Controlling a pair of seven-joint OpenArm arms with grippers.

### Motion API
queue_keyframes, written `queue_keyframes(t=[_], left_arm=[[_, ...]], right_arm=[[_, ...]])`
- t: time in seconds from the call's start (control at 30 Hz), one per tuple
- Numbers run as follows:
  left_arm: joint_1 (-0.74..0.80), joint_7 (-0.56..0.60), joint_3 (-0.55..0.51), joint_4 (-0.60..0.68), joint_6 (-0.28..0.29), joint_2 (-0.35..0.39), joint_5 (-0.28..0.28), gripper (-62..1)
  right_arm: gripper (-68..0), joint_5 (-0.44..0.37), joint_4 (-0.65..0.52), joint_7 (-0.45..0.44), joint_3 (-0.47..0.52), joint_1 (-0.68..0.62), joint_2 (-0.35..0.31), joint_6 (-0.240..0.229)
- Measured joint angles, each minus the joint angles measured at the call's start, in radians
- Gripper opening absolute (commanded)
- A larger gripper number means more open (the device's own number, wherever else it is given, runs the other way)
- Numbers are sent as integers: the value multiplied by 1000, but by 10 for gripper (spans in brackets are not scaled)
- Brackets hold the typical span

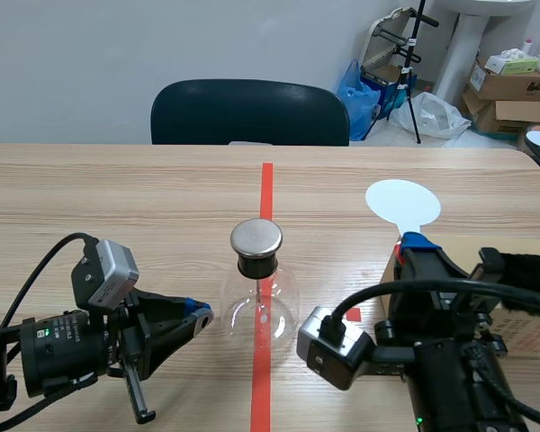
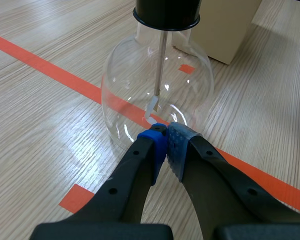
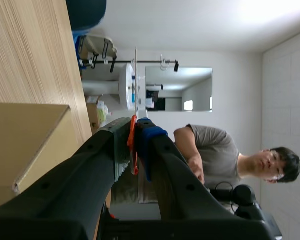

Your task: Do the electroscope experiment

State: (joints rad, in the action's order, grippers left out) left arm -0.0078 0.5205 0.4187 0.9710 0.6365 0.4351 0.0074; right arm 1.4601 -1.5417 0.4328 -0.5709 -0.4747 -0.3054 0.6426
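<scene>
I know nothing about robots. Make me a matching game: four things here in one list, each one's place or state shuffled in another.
1. glass flask
2. white disc paddle
3. left gripper
4. dark chair

A. behind the table's far edge
B. shut on nothing, tips by the flask's base
C. standing on the red tape line
D. clamped in the right gripper

Pairs: 1-C, 2-D, 3-B, 4-A

Clear flask (image 1: 261,306) with black stopper (image 1: 256,265), silver cap (image 1: 256,238); white paddle (image 1: 402,202), orange handle (image 3: 132,150).
</scene>
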Motion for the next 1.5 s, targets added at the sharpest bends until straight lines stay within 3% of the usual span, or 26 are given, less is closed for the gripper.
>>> queue_keyframes(t=[0.83,1.13,1.5], left_arm=[[0,0,0,0,0,0,0,-592],[0,0,0,0,0,0,0,-592],[0,0,0,0,0,0,0,-592]], right_arm=[[-667,0,0,-454,0,0,0,0],[-667,0,0,-530,0,0,0,0],[-667,0,0,-533,0,0,0,0]])
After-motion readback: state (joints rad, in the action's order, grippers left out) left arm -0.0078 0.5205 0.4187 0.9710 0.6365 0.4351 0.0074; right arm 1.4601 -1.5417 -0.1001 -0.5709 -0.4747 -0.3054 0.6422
